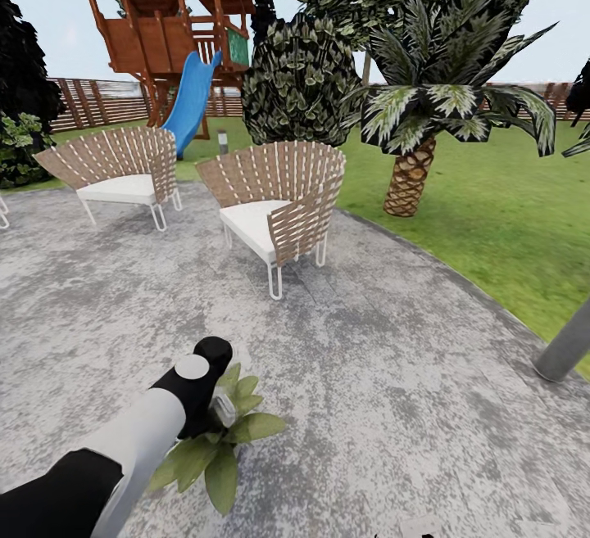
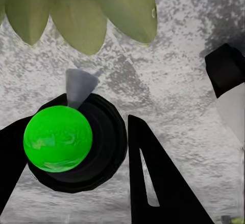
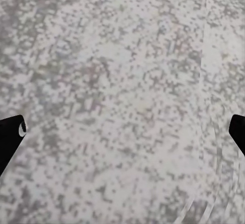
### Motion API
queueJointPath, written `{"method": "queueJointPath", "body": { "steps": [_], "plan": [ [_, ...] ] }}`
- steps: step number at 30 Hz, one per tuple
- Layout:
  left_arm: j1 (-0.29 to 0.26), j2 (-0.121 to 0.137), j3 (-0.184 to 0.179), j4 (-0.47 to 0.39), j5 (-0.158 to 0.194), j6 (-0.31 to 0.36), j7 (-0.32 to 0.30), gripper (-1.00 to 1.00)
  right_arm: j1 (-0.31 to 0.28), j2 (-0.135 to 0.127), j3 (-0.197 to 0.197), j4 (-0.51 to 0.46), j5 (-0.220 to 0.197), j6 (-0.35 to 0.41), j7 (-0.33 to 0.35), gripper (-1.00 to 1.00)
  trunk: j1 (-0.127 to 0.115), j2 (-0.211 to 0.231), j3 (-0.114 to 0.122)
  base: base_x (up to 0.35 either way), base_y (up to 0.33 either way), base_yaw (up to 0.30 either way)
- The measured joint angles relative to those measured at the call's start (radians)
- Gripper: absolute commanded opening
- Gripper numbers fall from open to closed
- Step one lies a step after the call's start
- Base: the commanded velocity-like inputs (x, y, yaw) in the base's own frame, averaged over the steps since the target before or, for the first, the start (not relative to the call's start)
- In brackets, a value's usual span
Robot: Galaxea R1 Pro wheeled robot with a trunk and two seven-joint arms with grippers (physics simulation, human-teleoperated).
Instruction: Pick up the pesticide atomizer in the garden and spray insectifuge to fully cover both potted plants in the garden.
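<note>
My left gripper (image 1: 209,374) hangs low over the grey paved patio (image 1: 369,341) of the garden, shut on the pesticide atomizer (image 1: 223,407), a small dark bottle. In the left wrist view the atomizer (image 2: 76,142) is a dark round body with a bright green cap and a grey nozzle, gripped between the black fingers (image 2: 153,183). It is right above a potted plant (image 1: 217,448), whose broad green leaves (image 2: 87,9) lie just ahead of the nozzle. My right gripper (image 3: 122,132) is open over bare paving.
Two wicker chairs (image 1: 279,202) (image 1: 123,174) stand on the far side of the patio. A palm (image 1: 410,178) grows on the lawn (image 1: 492,210) beyond, and a grey post (image 1: 565,350) rises at the right edge. A wooden play tower (image 1: 164,30) and a fence (image 1: 82,100) are far back.
</note>
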Motion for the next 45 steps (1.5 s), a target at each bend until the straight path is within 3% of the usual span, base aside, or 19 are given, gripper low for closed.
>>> {"method": "queueJointPath", "body": {
  "steps": [3,13,22,26,31,41,43,45],
  "plan": [
    [0.014,0.023,0.028,0.007,0.002,0.000,0.000,-1.00,0.000,0.000,0.000,0.000,0.000,0.000,0.000,1.00,0.004,-0.007,-0.004,0.000,0.000,0.012],
    [0.031,0.014,0.031,-0.001,0.005,0.002,0.000,-1.00,0.000,0.000,0.000,-0.001,0.000,0.000,0.000,1.00,0.042,-0.077,-0.048,0.000,0.000,0.103],
    [0.030,0.014,0.031,-0.001,0.006,0.002,0.000,-1.00,0.000,0.000,0.000,0.000,0.000,0.000,0.000,1.00,0.042,-0.077,-0.050,0.000,0.000,0.011],
    [0.031,0.012,0.031,-0.001,0.007,0.002,0.000,-1.00,0.000,0.000,0.000,-0.001,0.000,0.000,0.000,1.00,0.057,-0.105,-0.066,0.000,0.000,0.000],
    [0.030,0.012,0.032,-0.001,0.007,0.002,0.000,-1.00,0.001,0.000,0.000,-0.001,0.000,0.000,0.000,1.00,0.060,-0.106,-0.093,0.000,0.000,0.000],
    [0.030,0.011,0.034,-0.004,0.006,0.002,0.000,-1.00,0.000,-0.001,0.000,0.000,0.003,0.000,0.001,1.00,0.060,-0.106,-0.096,0.000,0.000,0.000],
    [0.042,-0.001,0.027,-0.015,0.019,-0.010,0.002,-1.00,0.001,-0.001,0.004,0.001,0.009,-0.002,0.001,1.00,0.060,-0.106,-0.096,0.000,0.000,0.000],
    [0.042,0.002,0.027,-0.015,0.007,-0.021,0.006,-1.00,0.001,0.001,0.004,0.001,0.009,-0.003,0.000,1.00,0.060,-0.106,-0.096,0.000,0.000,0.000]
  ]
}}
